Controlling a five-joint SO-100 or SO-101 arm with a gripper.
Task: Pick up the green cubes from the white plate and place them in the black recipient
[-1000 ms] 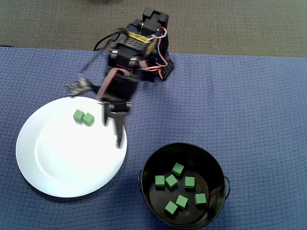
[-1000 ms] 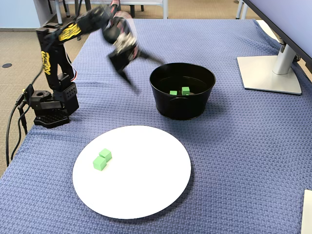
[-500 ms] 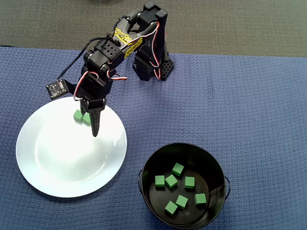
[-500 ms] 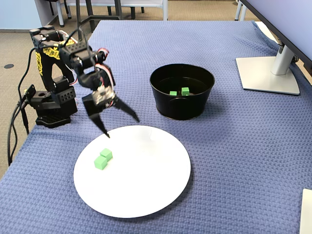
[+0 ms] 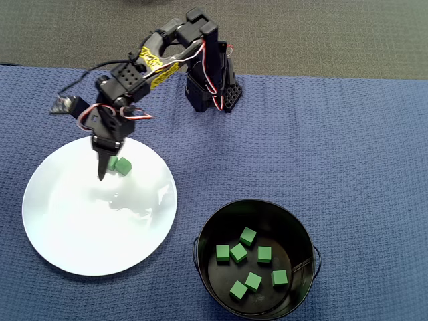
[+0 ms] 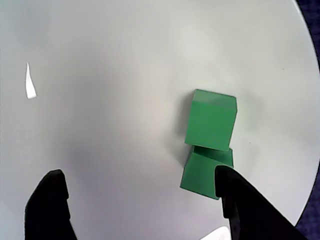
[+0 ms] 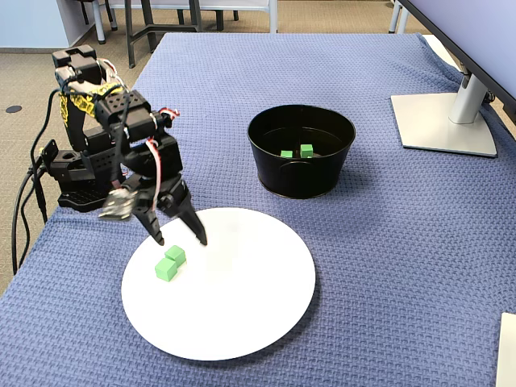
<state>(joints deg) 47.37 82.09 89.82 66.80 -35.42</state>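
Overhead, from left: white plate (image 5: 80, 234) on blue cloth (image 5: 334, 147), with two green cubes (image 5: 123, 166) touching each other near its 1 o'clock rim. Gripper (image 7: 179, 239) poised just above them, fingers spread apart, empty; in the wrist view one fingertip (image 6: 245, 210) overlapping the nearer cube. Further right, at 4 o'clock from the plate, black recipient (image 5: 200, 257) holding seven more cubes.

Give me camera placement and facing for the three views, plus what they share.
Overhead view: above the table, looking straight down; whole arm, base at top, white plate, black recipient.
Wrist view: on the arm, facing down onto the plate; only the gripper fingertips show.
Fixed view: table's edge, angled down; whole arm at left.
Shared: two green cubes on the plate.
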